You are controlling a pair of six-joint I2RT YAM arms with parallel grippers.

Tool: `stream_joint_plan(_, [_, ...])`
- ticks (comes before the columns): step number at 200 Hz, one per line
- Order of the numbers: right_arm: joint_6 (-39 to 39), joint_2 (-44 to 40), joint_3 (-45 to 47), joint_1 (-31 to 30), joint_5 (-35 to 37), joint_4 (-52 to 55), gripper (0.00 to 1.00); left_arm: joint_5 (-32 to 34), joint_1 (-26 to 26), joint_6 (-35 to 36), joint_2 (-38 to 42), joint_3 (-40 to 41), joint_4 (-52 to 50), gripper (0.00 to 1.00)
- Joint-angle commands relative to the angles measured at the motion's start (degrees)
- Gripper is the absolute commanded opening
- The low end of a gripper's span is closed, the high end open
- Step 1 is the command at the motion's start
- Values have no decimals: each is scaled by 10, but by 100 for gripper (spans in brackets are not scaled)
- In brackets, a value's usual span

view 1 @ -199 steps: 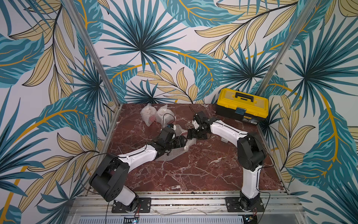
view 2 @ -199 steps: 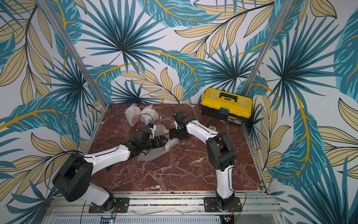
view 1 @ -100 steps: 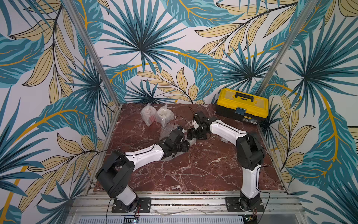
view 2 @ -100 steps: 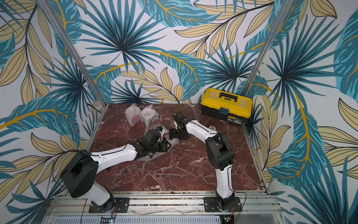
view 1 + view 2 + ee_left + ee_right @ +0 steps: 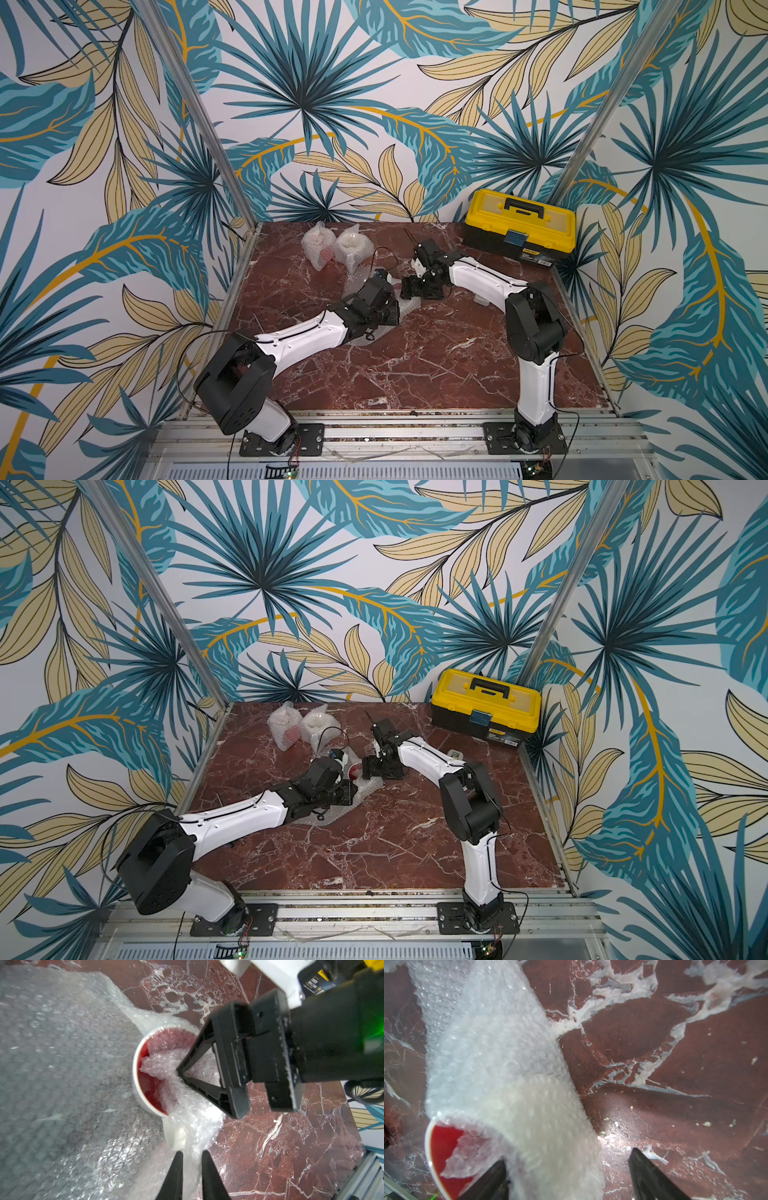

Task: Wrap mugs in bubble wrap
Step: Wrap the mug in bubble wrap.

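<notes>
A white mug (image 5: 138,1088) with a red inside (image 5: 442,1142) lies on its side on a sheet of bubble wrap (image 5: 62,1068) in mid-table. One edge of the wrap is pushed into its mouth. My right gripper (image 5: 568,1157) is open. One finger is in the mug's mouth and the other is over bare table, with the wrap-covered wall (image 5: 508,1084) between them. My left gripper (image 5: 192,1155) is shut on a fold of the wrap just short of the mug's white handle (image 5: 176,1138). In both top views the two grippers meet over the mug (image 5: 354,774) (image 5: 397,286).
Two bundles of bubble wrap (image 5: 318,245) (image 5: 353,247) stand at the back left of the red marble table (image 5: 415,365); one shows red through the wrap. A yellow toolbox (image 5: 519,226) sits at the back right. A small grey object (image 5: 456,754) lies behind my right arm.
My left arm has hardly moved, and its jaws have narrowed onto the wrap. The right arm has stayed at the mug's mouth.
</notes>
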State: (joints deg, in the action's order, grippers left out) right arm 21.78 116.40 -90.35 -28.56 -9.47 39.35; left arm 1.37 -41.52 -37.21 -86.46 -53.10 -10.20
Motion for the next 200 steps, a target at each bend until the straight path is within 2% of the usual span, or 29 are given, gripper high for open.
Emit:
stream_joint_plan(1, [-12,24,0,-3,11,39,84,42,4,-27,6,24,-22,20])
stream_joint_plan(95, [-15,28,-10,-3,5,46,84,50,7,-84,-7,54,-22,18])
stream_joint_plan(125, [-14,38,-17,-3,6,52,85,53,7,-82,45,72,-20,33])
stream_joint_plan(159, [-19,64,-41,-10,27,79,87,42,7,-75,68,76,-20,51])
stream_joint_plan(185, [-26,82,-54,-16,47,100,88,42,7,-89,87,96,-21,62])
stream_joint_plan(200, [-30,91,-60,-17,58,111,88,62,8,-108,99,110,-42,66])
